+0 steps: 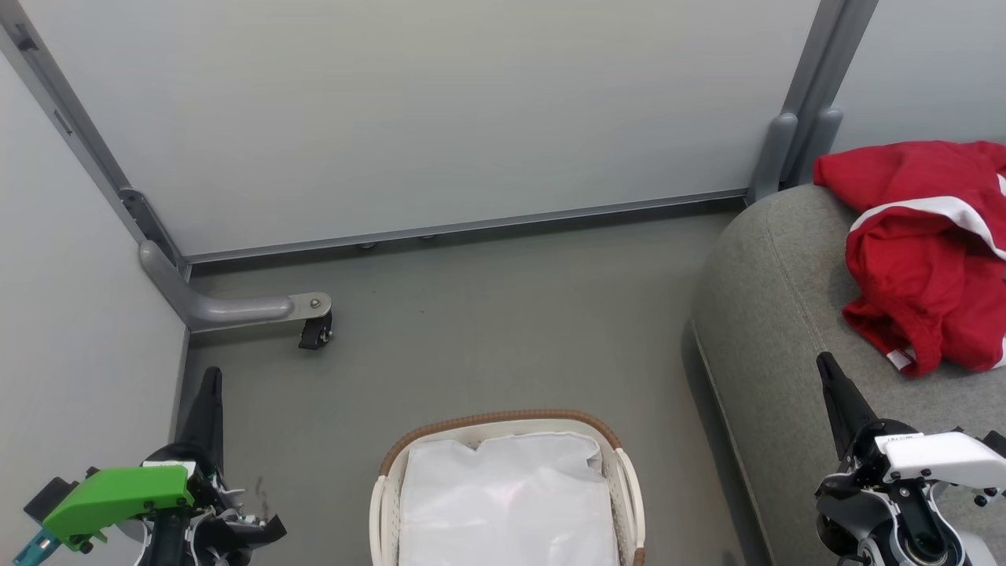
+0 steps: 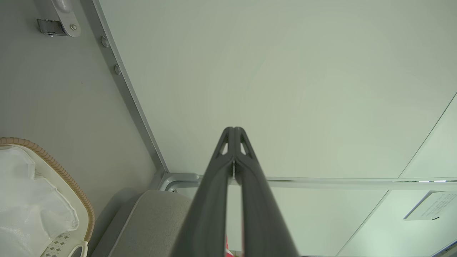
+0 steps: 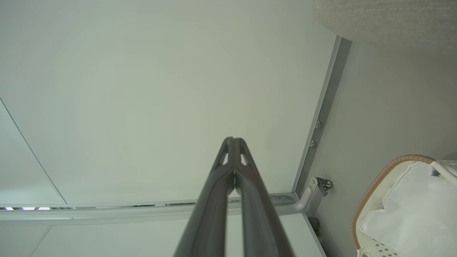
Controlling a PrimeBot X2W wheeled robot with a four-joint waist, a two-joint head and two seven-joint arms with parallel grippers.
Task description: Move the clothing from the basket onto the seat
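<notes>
The red clothing (image 1: 927, 251), with white stripes, lies bunched on the grey seat (image 1: 778, 314) at the right of the head view. The white basket (image 1: 507, 483) with its brown woven rim (image 1: 503, 418) stands on the floor at the bottom centre, and inside it I see the white cloth liner (image 1: 507, 503). My left gripper (image 1: 211, 373) is at the lower left, left of the basket, shut and holding nothing. My right gripper (image 1: 825, 362) is at the lower right over the seat's front edge, below the clothing, shut and holding nothing. Both wrist views show touching fingertips (image 2: 234, 129) (image 3: 234, 139).
Pale partition panels (image 1: 424, 110) enclose the grey floor (image 1: 487, 322) at the back and left. A grey panel foot with a black caster (image 1: 314, 330) juts out at the back left. Another grey post (image 1: 786, 149) stands behind the seat's corner.
</notes>
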